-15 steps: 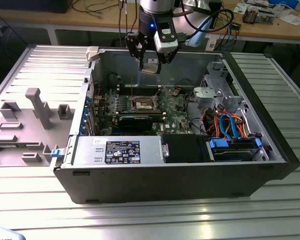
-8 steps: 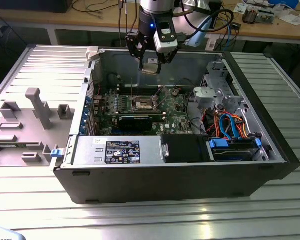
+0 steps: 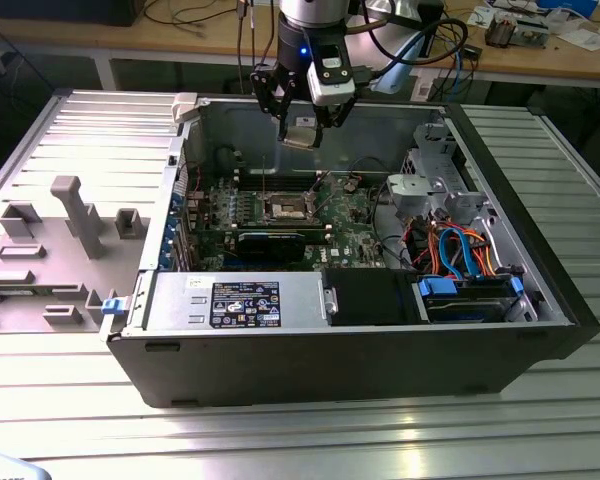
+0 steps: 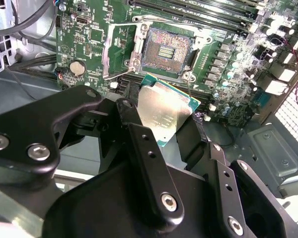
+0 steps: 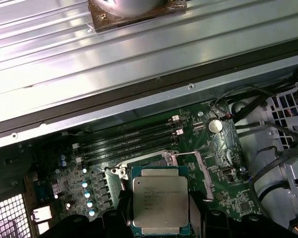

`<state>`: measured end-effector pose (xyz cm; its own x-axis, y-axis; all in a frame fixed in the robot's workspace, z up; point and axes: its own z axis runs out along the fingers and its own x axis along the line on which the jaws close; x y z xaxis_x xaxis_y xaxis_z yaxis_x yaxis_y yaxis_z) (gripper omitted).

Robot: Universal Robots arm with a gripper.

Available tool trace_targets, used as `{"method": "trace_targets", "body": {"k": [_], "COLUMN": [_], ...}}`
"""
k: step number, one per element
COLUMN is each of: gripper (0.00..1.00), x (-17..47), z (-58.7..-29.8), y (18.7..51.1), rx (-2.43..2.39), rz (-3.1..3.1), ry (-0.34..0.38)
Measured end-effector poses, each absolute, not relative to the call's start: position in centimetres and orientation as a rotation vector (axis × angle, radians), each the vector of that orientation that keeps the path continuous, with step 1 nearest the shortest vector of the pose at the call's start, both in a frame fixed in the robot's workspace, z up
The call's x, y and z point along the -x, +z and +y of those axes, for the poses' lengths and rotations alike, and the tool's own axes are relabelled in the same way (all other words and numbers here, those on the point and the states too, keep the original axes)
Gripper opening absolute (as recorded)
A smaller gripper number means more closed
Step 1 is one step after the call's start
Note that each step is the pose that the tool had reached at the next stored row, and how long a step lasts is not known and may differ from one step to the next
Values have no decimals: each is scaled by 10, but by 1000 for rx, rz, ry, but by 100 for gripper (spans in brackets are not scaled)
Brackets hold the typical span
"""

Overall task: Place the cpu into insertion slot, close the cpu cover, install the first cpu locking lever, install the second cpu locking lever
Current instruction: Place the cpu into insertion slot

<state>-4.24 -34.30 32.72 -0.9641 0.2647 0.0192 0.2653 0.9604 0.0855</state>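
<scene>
Hanging over the slot (image 4: 168, 49), cpu (image 4: 165, 111) sat clamped in the gripper (image 3: 302, 128), well above the board (image 4: 84, 29)

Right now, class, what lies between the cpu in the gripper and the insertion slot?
Nothing: in the exterior view the cpu hangs in the gripper above the insertion slot, with bare air between. The second wrist view shows the slot uncovered.

- The computer case (image 3: 360, 350) lies on the table (image 3: 280, 440), with fixture blocks (image 3: 80, 215) beside it at the exterior view's left.
- The insertion slot (image 3: 285, 209) sits mid-board inside the case, with the memory slots (image 3: 280, 180) just behind it.
- The cpu (image 3: 301, 134), between the fingers of the gripper (image 3: 302, 136), hangs above the board, apart from the slot.
- The drive cage (image 3: 450, 200) stands at the case's end on the exterior view's right.
</scene>
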Motion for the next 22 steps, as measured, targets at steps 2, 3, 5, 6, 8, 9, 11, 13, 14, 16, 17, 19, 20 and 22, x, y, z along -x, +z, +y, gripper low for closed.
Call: {"method": "trace_targets", "body": {"k": [2,3,5,6,8,9,11,13,14,16,17,19,20,22], "gripper": [55,55,55,55,55,55,55,55,55,55,55,55,55,55], "x": [42,42,42,42,42,42,42,42,42,42,42,42,42,42], "z": [-343,-343,-343,-343,-343,-343,-343,-343,-343,-343,-343,-343,-343,-343], "y": [327,327,327,327,327,327,327,327,327,327,327,327,327,327], "rx": [423,425,428,430,433,435,439,442,443,447,448,452,454,456], "rz": [-3102,-3102,-3102,-3102,-3101,-3101,-3101,-3100,-3100,-3100,-3100,-3099,-3099,-3099], "ry": [-137,-137,-137,-137,-137,-137,-137,-137,-137,-137,-137,-137,-137,-137]}}
